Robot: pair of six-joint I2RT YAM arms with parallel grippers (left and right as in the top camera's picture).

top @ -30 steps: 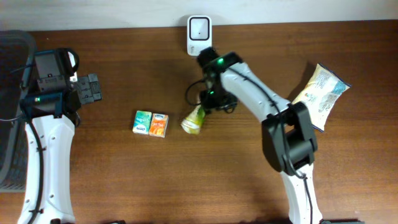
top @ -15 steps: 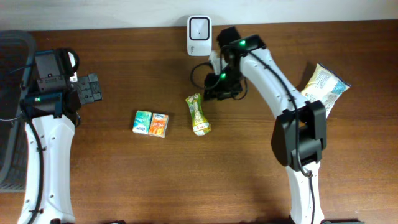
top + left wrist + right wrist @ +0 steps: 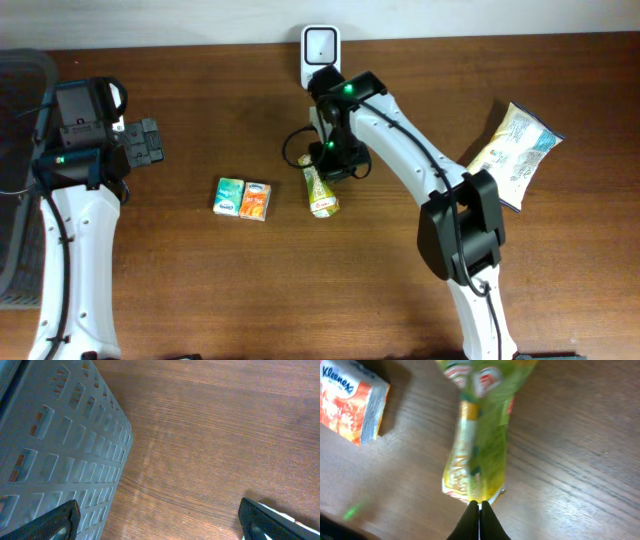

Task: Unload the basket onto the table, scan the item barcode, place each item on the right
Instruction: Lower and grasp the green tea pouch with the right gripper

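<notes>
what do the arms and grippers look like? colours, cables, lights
White links, black joints and green lights on the left arm and right arm. The left gripper and right gripper are black with tapered tips. A black cable loops at the right wrist.

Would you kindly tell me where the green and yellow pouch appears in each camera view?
Overhead: green and yellow pouch at centre, slightly above the middle.
Left wrist: not in it.
Right wrist: top centre, running down the middle.
Shared landmark: orange Kleenex pack, left of the pouch in both.
</notes>
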